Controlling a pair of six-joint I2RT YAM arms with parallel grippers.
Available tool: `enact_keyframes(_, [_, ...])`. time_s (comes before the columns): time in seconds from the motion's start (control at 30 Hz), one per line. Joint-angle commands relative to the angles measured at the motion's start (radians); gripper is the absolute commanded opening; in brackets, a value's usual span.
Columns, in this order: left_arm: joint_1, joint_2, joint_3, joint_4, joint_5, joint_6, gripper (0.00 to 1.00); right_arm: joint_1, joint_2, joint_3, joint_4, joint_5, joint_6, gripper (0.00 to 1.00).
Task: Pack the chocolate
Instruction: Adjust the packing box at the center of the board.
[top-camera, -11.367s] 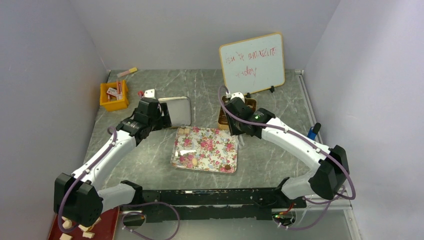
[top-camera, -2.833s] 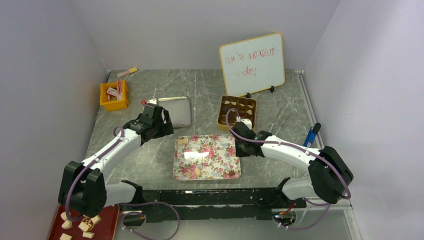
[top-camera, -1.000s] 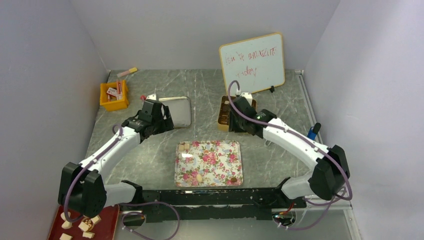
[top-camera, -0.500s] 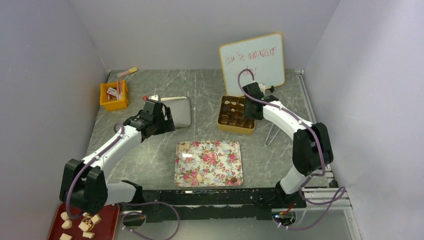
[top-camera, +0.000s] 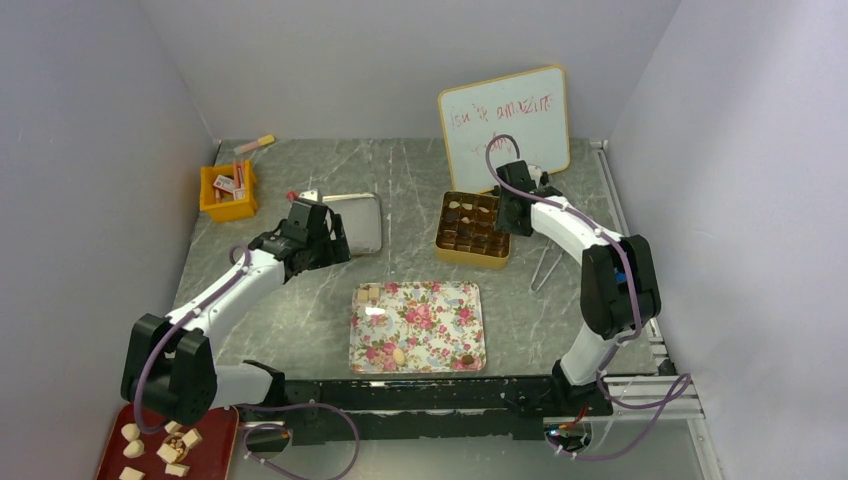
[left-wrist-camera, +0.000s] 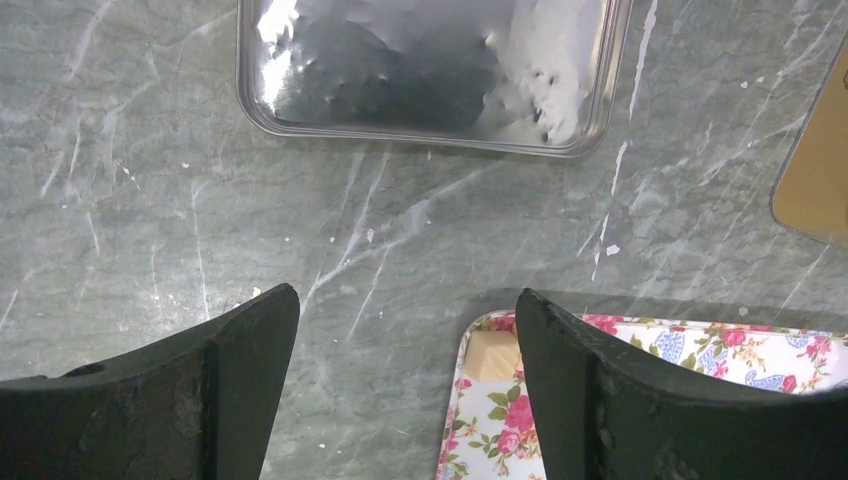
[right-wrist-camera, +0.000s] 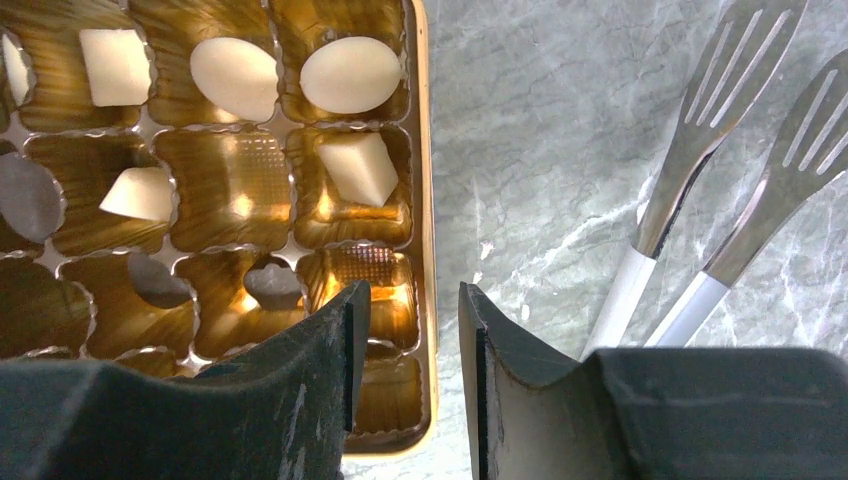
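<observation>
Cream and dark chocolate (right-wrist-camera: 350, 73) pieces sit in cells of the gold box (right-wrist-camera: 420, 150), which lies mid-table (top-camera: 473, 228). My right gripper (right-wrist-camera: 412, 290) hangs over the box's right rim (top-camera: 505, 215), its jaws a narrow gap apart with nothing between them. The floral tray (top-camera: 420, 320) holds a cream piece (top-camera: 370, 293), two tan pieces (top-camera: 398, 354) and a dark piece (top-camera: 467, 357). My left gripper (left-wrist-camera: 405, 295) is open wide and empty above bare table by the tray's far left corner (top-camera: 330, 238). A tan piece (left-wrist-camera: 495, 355) shows beside its right finger.
A silver lid (left-wrist-camera: 420, 60) (top-camera: 355, 222) lies just beyond the left gripper. Metal tongs (right-wrist-camera: 700, 130) rest right of the box. A whiteboard (top-camera: 505, 125) leans at the back, a yellow bin (top-camera: 228, 190) stands far left, and a red plate (top-camera: 215, 440) with more pieces lies off the near left edge.
My right arm swung from the floral tray's side up over the box to its far right rim. The tray had been drawn toward the near edge. The left arm barely moved.
</observation>
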Motion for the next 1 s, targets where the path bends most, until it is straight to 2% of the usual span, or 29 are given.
enact_keyframes(0.0, [0.003, 0.002, 0.035, 0.019, 0.01, 0.016, 0.84, -0.01, 0.025, 0.044, 0.033, -0.028, -0.011, 0.41])
enact_keyframes(0.2, [0.004, -0.003, 0.033, 0.018, 0.006, 0.015, 0.84, -0.017, 0.046, 0.04, 0.04, -0.041, -0.006, 0.39])
enact_keyframes(0.53, [0.003, -0.013, 0.018, 0.018, 0.004, 0.016, 0.84, -0.026, 0.07, 0.03, 0.055, -0.064, -0.011, 0.26])
enact_keyframes(0.97, [0.003, -0.019, 0.0, 0.029, 0.01, 0.005, 0.84, -0.024, 0.05, 0.003, 0.079, -0.086, -0.034, 0.2])
